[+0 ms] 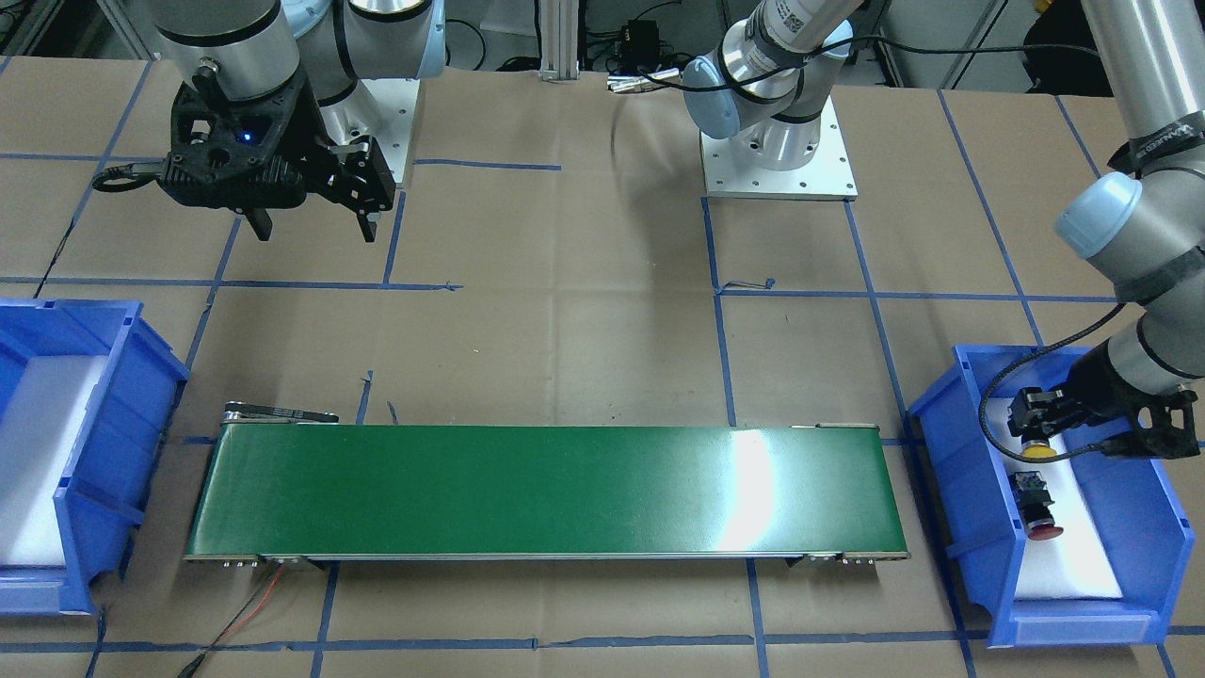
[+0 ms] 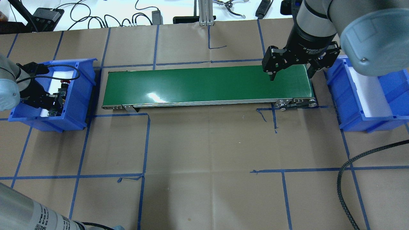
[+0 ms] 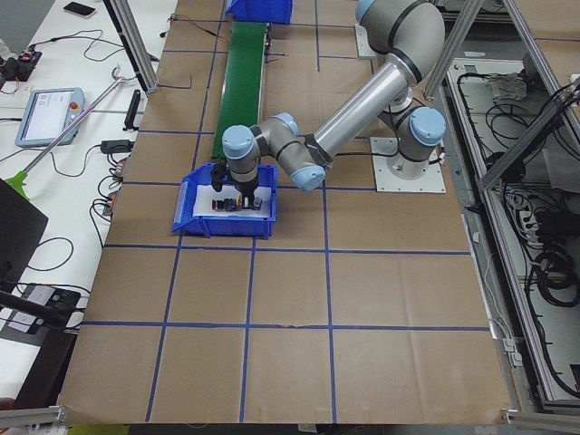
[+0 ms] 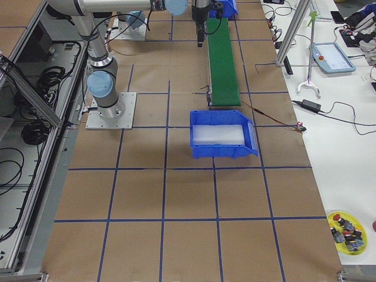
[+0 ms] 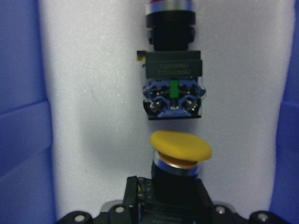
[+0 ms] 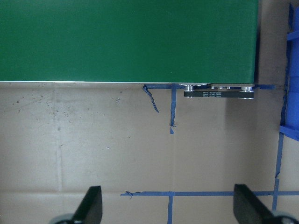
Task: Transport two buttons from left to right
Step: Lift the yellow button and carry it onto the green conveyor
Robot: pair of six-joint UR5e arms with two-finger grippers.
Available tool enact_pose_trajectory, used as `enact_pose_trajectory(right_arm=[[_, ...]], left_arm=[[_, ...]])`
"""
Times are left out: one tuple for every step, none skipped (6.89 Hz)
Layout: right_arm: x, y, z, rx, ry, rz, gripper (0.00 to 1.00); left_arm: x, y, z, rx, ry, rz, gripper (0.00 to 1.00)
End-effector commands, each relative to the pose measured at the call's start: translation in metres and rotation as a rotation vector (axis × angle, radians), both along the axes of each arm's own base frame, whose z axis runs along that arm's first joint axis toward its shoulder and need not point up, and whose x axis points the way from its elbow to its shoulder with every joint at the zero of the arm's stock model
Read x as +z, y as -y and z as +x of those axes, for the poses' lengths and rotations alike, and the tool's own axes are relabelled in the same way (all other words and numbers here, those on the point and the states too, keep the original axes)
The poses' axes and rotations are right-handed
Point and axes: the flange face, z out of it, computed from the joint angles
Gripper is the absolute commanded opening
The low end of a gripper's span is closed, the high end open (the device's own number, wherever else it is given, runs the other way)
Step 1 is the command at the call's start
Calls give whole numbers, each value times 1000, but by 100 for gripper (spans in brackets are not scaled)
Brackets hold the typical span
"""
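Note:
The yellow button sits at the tips of my left gripper, low inside the left blue bin. In the left wrist view its yellow cap pokes out ahead of the fingers, which are closed on its black body. The red button lies on the white foam just beyond it, contact block towards the yellow cap. My right gripper is open and empty, hovering by the right end of the green conveyor belt.
The right blue bin with a white foam liner stands past the belt's right end and holds nothing I can see. A yellow dish of spare parts sits on the far side table. Blue tape lines cross the brown table.

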Motion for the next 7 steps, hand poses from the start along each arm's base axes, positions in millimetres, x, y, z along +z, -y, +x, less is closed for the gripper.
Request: enact_pose_trajectory(right_arm=[[-1, 0, 0, 1, 0, 1, 100], [-1, 0, 0, 1, 0, 1, 100], [-1, 0, 0, 1, 0, 1, 100], [-1, 0, 0, 1, 0, 3, 100], [-2, -1, 0, 1, 0, 4, 100], [-3, -1, 0, 2, 0, 6, 100], [-3, -1, 0, 2, 0, 6, 100]], left_arm=[[94, 7, 4, -2, -20, 31, 8], [129, 12, 6, -2, -27, 43, 8], [149, 16, 8, -2, -27, 42, 8], [153, 20, 1, 1, -23, 37, 8], [150, 27, -20, 18, -33, 43, 8], [153, 40, -65, 55, -27, 40, 8], [154, 50, -112, 101, -20, 42, 8]])
